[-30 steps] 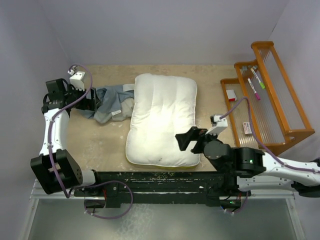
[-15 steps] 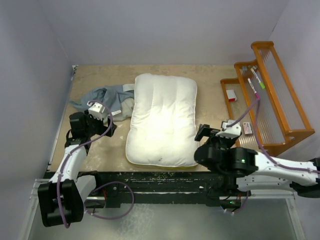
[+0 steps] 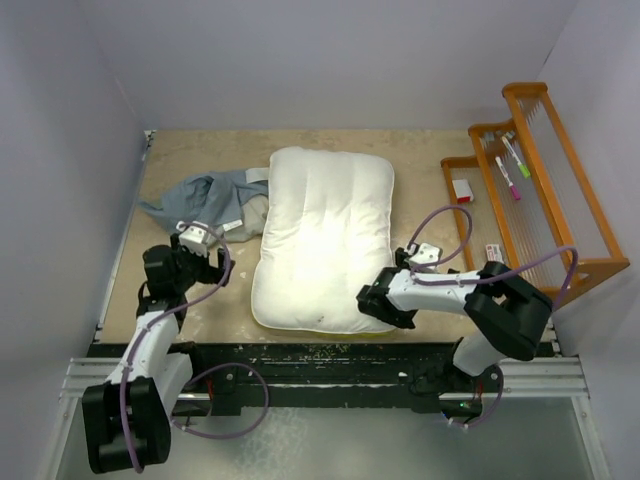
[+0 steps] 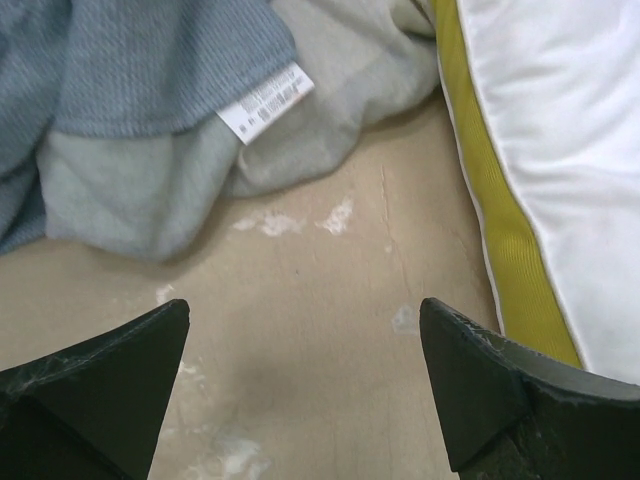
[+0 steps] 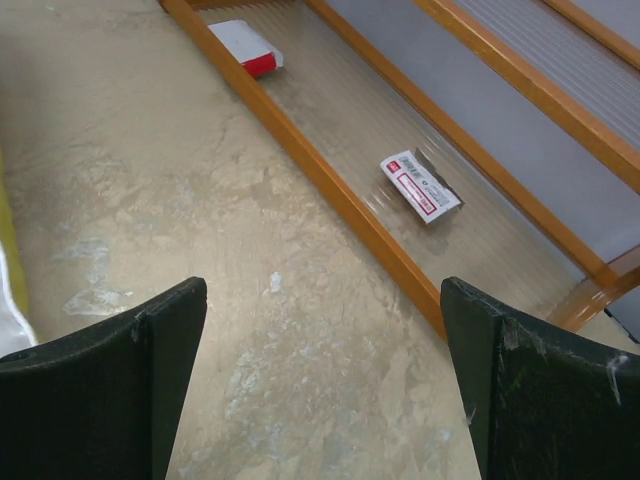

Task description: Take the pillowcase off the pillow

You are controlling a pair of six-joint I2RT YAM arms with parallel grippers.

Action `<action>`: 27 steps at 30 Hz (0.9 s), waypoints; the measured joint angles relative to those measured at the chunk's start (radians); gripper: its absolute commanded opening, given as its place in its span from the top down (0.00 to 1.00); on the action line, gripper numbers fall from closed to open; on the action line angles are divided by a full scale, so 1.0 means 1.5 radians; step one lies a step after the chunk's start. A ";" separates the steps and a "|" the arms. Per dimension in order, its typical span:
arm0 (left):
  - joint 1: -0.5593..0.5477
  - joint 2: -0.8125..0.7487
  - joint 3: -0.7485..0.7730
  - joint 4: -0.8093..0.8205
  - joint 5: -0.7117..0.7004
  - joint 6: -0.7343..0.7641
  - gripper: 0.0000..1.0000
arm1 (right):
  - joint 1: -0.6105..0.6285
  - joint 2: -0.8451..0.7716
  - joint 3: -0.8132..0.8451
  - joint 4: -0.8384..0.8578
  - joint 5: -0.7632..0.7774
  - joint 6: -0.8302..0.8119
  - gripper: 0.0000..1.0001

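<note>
The cream-white pillow (image 3: 325, 240) lies bare in the middle of the table, its yellow side (image 4: 490, 200) showing in the left wrist view. The pillowcase (image 3: 215, 200) lies crumpled to its left, fully off it, blue-grey and grey-green with a white label (image 4: 265, 100). My left gripper (image 3: 205, 265) is open and empty over bare table just near of the pillowcase (image 4: 150, 110), apart from it. My right gripper (image 3: 405, 270) is open and empty at the pillow's near right corner, over the table between the pillow and the rack. A sliver of the pillow's edge (image 5: 8, 290) shows at the left of the right wrist view.
An orange wooden rack (image 3: 530, 190) stands at the right, holding markers (image 3: 510, 165), a red-and-white box (image 5: 245, 45) and a small card (image 5: 420, 185). Grey walls close the left, back and right sides. The arms' base rail (image 3: 320, 360) runs along the near edge.
My left arm has drawn back from the pillowcase toward the near edge. My right arm has folded in, its gripper now by the pillow's near right corner. Pillow and pillowcase have not moved.
</note>
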 measured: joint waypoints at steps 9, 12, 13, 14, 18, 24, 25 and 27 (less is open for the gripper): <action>0.000 -0.168 -0.100 0.021 -0.013 -0.001 0.00 | -0.022 -0.083 -0.048 -0.029 0.008 0.059 0.00; -0.001 -0.281 -0.145 0.028 -0.009 0.000 0.01 | -0.021 -0.110 -0.060 -0.032 0.009 0.064 0.00; -0.001 -0.311 -0.157 0.027 -0.007 0.000 0.01 | -0.021 -0.126 -0.066 -0.032 0.009 0.065 0.00; -0.001 -0.329 -0.165 0.026 -0.008 -0.001 0.01 | -0.021 -0.141 -0.071 -0.033 0.009 0.065 0.00; -0.001 -0.331 -0.172 0.028 -0.022 -0.003 0.01 | -0.021 -0.220 -0.107 -0.033 0.010 0.067 0.00; -0.001 -0.300 -0.173 0.021 -0.043 -0.011 0.01 | -0.021 -0.336 -0.134 -0.017 0.010 0.069 0.00; -0.001 -0.306 -0.173 0.021 -0.046 -0.013 0.01 | -0.021 -0.345 -0.136 -0.010 0.010 0.069 0.00; -0.001 -0.315 -0.173 0.027 -0.047 -0.013 0.01 | -0.021 -0.349 -0.141 0.001 0.010 0.070 0.00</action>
